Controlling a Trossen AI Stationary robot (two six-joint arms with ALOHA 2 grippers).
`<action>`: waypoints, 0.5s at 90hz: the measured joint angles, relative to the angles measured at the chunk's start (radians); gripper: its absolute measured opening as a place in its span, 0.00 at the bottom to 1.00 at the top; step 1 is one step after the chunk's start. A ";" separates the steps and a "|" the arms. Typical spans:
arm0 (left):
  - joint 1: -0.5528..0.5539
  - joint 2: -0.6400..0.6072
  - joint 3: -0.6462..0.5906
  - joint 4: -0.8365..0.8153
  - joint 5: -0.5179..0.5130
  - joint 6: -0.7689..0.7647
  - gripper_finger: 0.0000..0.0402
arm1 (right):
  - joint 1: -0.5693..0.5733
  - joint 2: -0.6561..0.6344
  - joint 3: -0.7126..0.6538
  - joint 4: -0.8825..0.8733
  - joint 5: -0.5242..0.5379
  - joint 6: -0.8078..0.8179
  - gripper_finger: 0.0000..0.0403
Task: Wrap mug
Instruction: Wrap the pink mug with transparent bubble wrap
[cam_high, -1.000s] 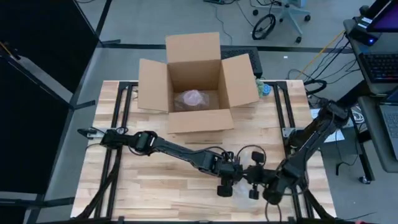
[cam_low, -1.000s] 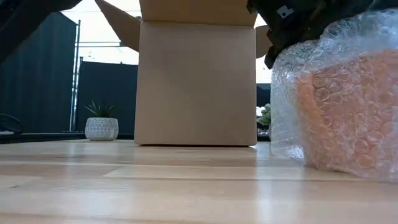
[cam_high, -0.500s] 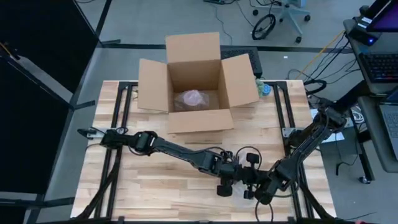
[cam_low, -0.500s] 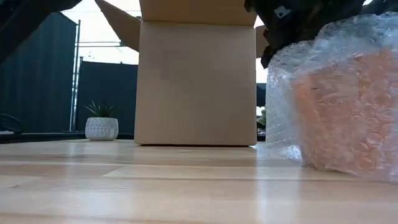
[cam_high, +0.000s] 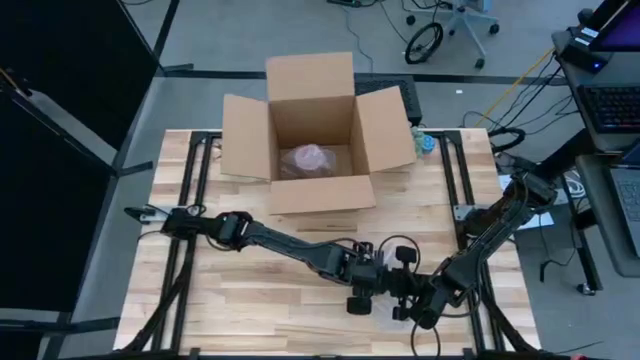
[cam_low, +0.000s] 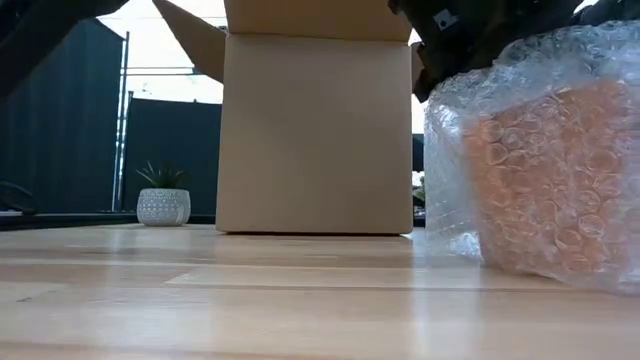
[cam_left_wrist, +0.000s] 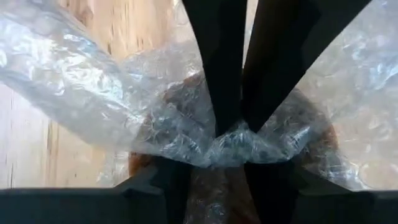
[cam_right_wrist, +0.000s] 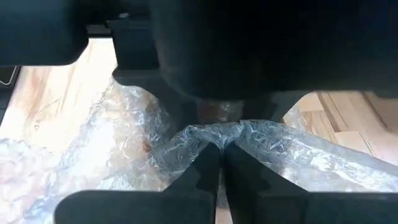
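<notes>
I'm mid-wrap: my left gripper (cam_left_wrist: 233, 134) and right gripper (cam_right_wrist: 219, 149) each pinch a fold of bubble wrap (cam_low: 530, 170) shut over the one orange mug (cam_low: 555, 180), low and right of centre in the overhead picture. Next, I judge, the loose ends need tucking under. One open cardboard box (cam_high: 312, 135) stands at upper centre, holding what looks like another wrapped bundle (cam_high: 309, 158).
</notes>
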 joint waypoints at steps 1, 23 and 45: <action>0.000 0.000 0.000 -0.004 0.004 0.000 0.33 | 0.000 0.000 0.000 0.000 0.000 -0.001 0.00; -0.002 -0.120 0.001 -0.045 0.036 -0.006 0.33 | -0.001 0.004 -0.004 -0.014 -0.024 -0.007 0.00; -0.006 -0.156 -0.001 0.027 0.027 -0.003 0.33 | -0.001 0.004 -0.004 -0.010 -0.017 -0.006 0.00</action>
